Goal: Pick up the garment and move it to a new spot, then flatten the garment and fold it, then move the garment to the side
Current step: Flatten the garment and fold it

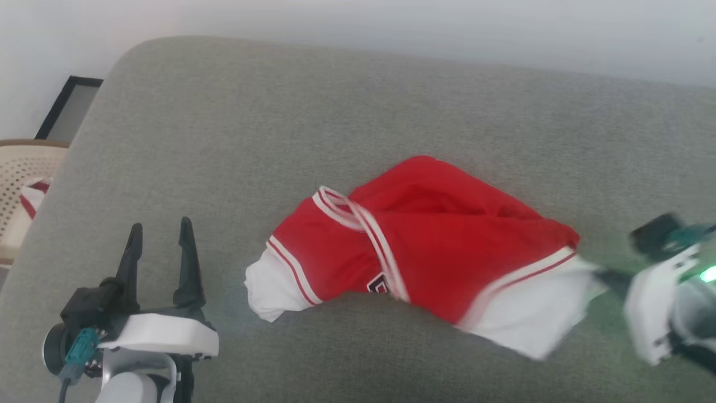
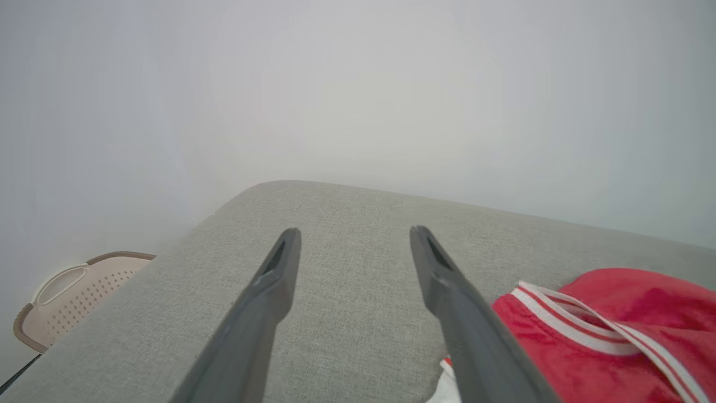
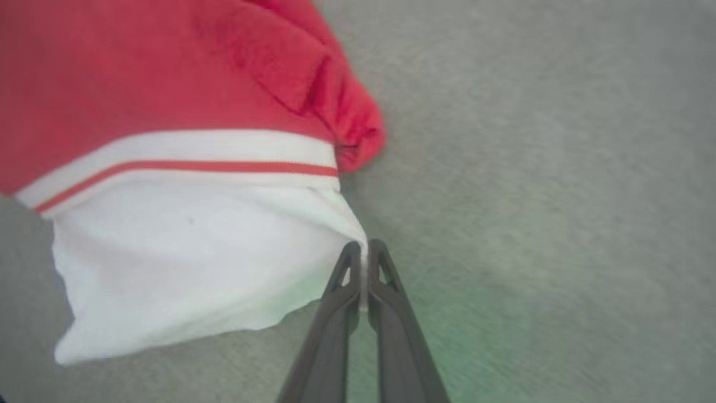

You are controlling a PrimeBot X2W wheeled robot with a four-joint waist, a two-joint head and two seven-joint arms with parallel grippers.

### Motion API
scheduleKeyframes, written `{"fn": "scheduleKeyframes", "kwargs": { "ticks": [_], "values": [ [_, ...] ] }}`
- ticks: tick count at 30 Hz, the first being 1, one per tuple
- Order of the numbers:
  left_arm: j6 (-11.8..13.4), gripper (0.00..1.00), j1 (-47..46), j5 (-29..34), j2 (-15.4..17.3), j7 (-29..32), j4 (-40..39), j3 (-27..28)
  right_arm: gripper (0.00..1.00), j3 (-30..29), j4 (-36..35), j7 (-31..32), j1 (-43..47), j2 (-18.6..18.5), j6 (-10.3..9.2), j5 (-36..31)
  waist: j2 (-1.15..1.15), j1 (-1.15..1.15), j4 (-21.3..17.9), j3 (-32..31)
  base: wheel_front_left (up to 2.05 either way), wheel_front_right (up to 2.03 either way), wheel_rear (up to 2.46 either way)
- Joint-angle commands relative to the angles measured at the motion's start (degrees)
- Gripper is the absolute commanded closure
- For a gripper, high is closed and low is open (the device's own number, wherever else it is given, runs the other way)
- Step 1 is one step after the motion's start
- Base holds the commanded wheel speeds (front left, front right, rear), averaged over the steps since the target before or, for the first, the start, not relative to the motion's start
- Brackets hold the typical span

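Note:
The garment [image 1: 436,246] is a red shirt with white sleeve ends and striped trim, lying crumpled on the grey cushion [image 1: 279,112]. My right gripper [image 3: 363,249] is shut on the edge of its white sleeve end [image 3: 190,263], a thin fold of cloth pinched between the fingers. In the head view that gripper [image 1: 607,277] is blurred at the right, at the sleeve's edge. Left of the shirt, my left gripper [image 1: 159,232] stands open above the cushion with nothing between its fingers. From the left wrist, the striped collar [image 2: 582,324] lies to the right of the open gripper [image 2: 355,235].
A beige perforated basket [image 1: 22,179] holding red-and-white cloth stands off the cushion's left edge. A dark skirting strip runs along the foot of the pale wall [image 1: 391,22] behind. Bare grey cushion stretches behind and in front of the shirt.

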Motion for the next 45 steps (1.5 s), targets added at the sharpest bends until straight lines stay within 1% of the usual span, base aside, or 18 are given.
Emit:
{"fn": "scheduleKeyframes", "kwargs": {
  "ticks": [1,6,9,12,15,16,18,19,20,21,26,28,33,34,36,40,45],
  "values": [
    [-0.63,0.00,0.92,0.85,-0.20,-0.27,-0.08,0.58,1.00,-1.97,0.56,-0.31,-0.75,-1.32,-0.10,-0.20,0.00,0.00,-0.66,-0.34,0.00,0.00,0.00],
    [-1.77,0.00,1.37,2.03,-0.57,-0.27,0.27,2.00,1.00,-8.57,3.80,-0.05,-1.37,-4.42,-0.10,-0.46,0.00,0.00,-1.93,-0.43,0.00,0.00,0.00],
    [-2.25,0.00,0.92,3.05,-0.96,-0.28,0.51,2.33,1.00,-11.44,7.08,-0.61,-2.32,-5.47,-0.10,-1.29,0.00,0.00,-2.29,-0.19,0.00,0.00,0.00],
    [-3.06,0.00,0.18,3.71,-1.17,-0.28,1.08,2.03,1.00,-13.08,10.95,-1.66,-3.56,-4.96,-0.10,-2.15,0.00,0.00,-2.49,0.13,0.00,0.00,0.00],
    [-3.90,0.00,-0.34,3.98,-1.43,-0.28,1.85,1.67,1.00,-12.61,14.37,-1.69,-4.81,-3.45,-0.09,-2.15,0.00,0.00,-2.61,0.25,0.00,0.00,0.00],
    [-4.37,0.00,-0.60,3.90,-1.43,-0.28,2.26,1.45,0.92,-12.19,15.35,-2.00,-5.38,-3.09,-0.10,-2.24,0.00,0.00,-2.63,0.32,0.00,0.00,0.00],
    [-4.99,0.00,-1.04,4.08,-1.23,-0.28,3.08,1.24,0.68,-11.30,17.09,-2.89,-6.45,-2.17,-0.09,-2.04,0.00,0.00,-2.72,0.45,0.00,0.00,0.00],
    [-5.54,0.00,-1.28,3.91,-1.26,-0.28,3.50,0.84,0.54,-10.79,18.11,-3.29,-6.87,-1.88,-0.10,-1.80,0.00,0.00,-2.77,0.48,0.00,0.00,0.00],
    [-5.86,0.00,-1.54,3.75,-1.27,-0.20,3.89,0.52,0.14,-10.31,19.01,-3.66,-7.25,-1.78,-0.10,-1.69,0.00,0.00,-2.82,0.49,0.00,0.00,0.00],
    [-5.97,0.00,-1.94,3.70,-1.19,0.05,4.17,0.37,0.00,-9.83,19.85,-4.08,-7.80,-1.50,-0.10,-1.47,0.00,0.00,-2.85,0.45,0.00,0.00,0.00],
    [-8.02,0.00,-2.97,2.47,-0.28,2.88,4.24,-0.67,0.00,-8.09,21.60,-6.13,-9.65,-1.68,-0.10,-0.46,0.00,0.00,-3.65,-0.28,0.00,0.00,0.00],
    [-9.00,0.00,-3.22,1.96,0.72,4.85,3.91,-1.03,0.00,-7.94,21.95,-7.06,-10.11,-1.81,-0.09,0.13,0.00,0.00,-4.21,-0.77,0.00,0.00,0.00],
    [-12.16,0.00,-3.24,-1.07,2.60,13.21,2.47,-2.46,0.00,-8.22,21.10,-10.12,-10.86,-1.95,-0.09,0.40,0.00,0.00,-6.00,-2.08,0.00,0.00,0.00],
    [-12.16,0.00,-3.24,-1.07,2.60,13.21,2.47,-2.46,0.00,-8.22,21.10,-10.12,-10.86,-1.95,-0.09,0.40,0.00,0.00,-6.00,-2.08,0.00,0.00,0.00],
    [-13.09,0.00,-3.28,-2.69,3.15,17.54,1.12,-3.28,0.00,-8.77,20.24,-12.15,-11.20,-1.62,-0.10,-0.18,0.00,0.00,-6.85,-2.47,0.00,0.00,0.00],
    [-13.64,0.00,-3.17,-5.21,4.08,26.16,-1.67,-4.77,0.00,-11.22,18.78,-18.28,-11.06,-0.22,-0.09,-2.30,0.00,0.00,-8.39,-3.04,0.00,0.00,0.00],
    [-12.84,0.00,-3.13,-7.21,4.84,35.31,-4.75,-6.59,0.00,-15.34,17.09,-25.54,-9.97,3.06,-0.09,-5.30,0.00,0.00,-10.48,-3.40,0.00,0.00,0.00]
  ]
}}
